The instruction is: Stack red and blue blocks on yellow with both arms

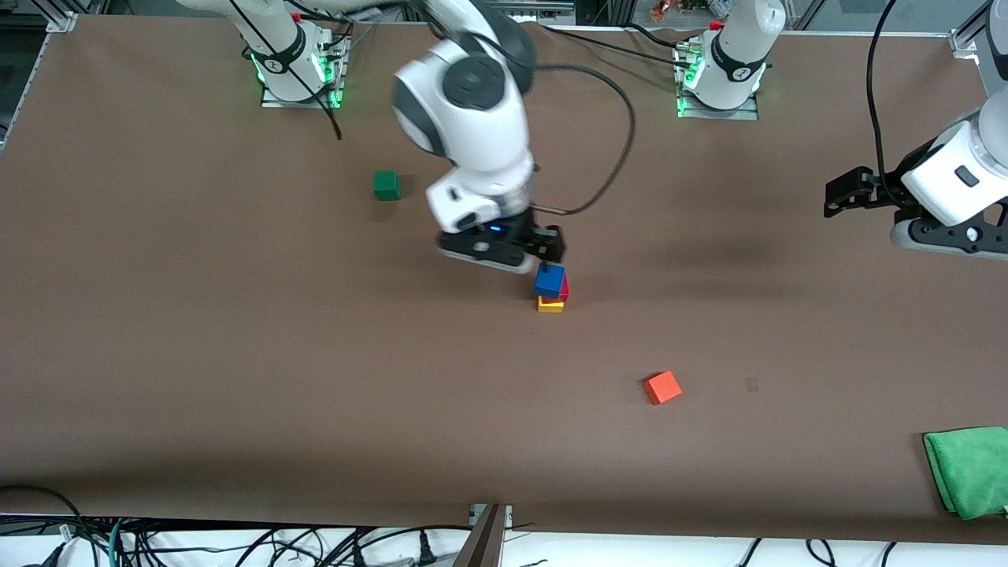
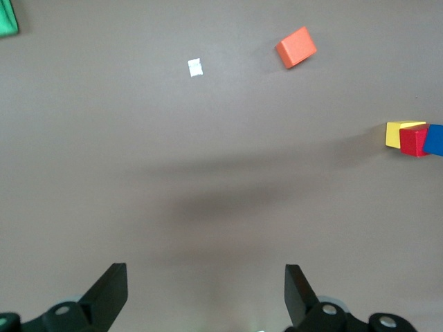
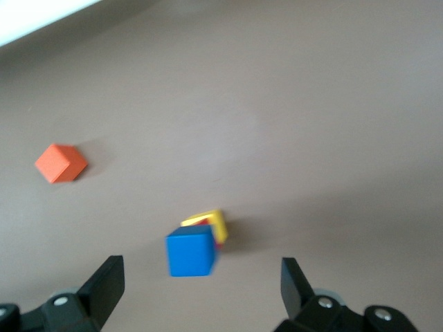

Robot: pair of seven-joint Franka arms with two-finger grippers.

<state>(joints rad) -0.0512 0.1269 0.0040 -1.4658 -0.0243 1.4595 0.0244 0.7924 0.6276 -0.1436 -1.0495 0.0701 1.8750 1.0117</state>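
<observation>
Fingers of the right gripper (image 1: 543, 244) stand spread wide with nothing between them, well above the blue block (image 1: 549, 280). That block tops a three-cube stack: the red block (image 1: 563, 288) under it and the yellow cube (image 1: 550, 305) at the base, near the table's middle. From the stack, the orange-red cube (image 1: 662, 387) lies at about four o'clock in the front view, and the dark green cube (image 1: 386, 185) at about ten o'clock.

The left gripper (image 1: 846, 193) waits over the left arm's end of the table, at roughly three o'clock from the stack, its fingers likewise spread and empty.

By my judgement the stacking looks finished and the step in hand is the retreat. The right gripper is now high enough to swing away without brushing the blue block, which sits a little askew of the cubes below.

The right wrist view shows that offset from above: yellow and a sliver of red peek out past the blue block's edge. The left wrist view shows the three cubes side-on as one column. Only the front view shows the green cloth (image 1: 970, 470) whole.
</observation>
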